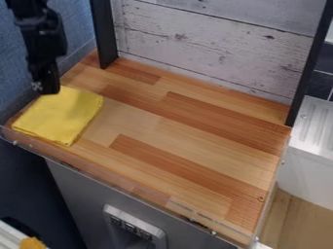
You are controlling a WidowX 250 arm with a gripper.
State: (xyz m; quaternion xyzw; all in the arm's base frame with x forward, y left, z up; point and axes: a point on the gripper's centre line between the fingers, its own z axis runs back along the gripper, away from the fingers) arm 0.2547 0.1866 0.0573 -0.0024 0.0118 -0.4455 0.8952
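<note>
From where the camera looks down, I see the black gripper (46, 90) hanging at the upper left, pointing down at the far edge of a yellow cloth (60, 116). Its tip overlaps that edge in the view, close to the cloth's upper left corner, with most of the cloth spreading out on the nearer side. Whether it touches the fabric, and whether it stands apart, together or clamped on a bit of it, I can't tell from here. The cloth lies flat, apparently folded into a rough square, at the left end of the striped wooden top (195, 133), close by the clear rim (133, 190) along the front. Behind the top, whitewashed planks (208, 53) stand between a black left post (104, 36) and a black right post (311, 61). A blue wall (77, 22) is on the left, and a white ribbed unit (315, 124) on the right.
</note>
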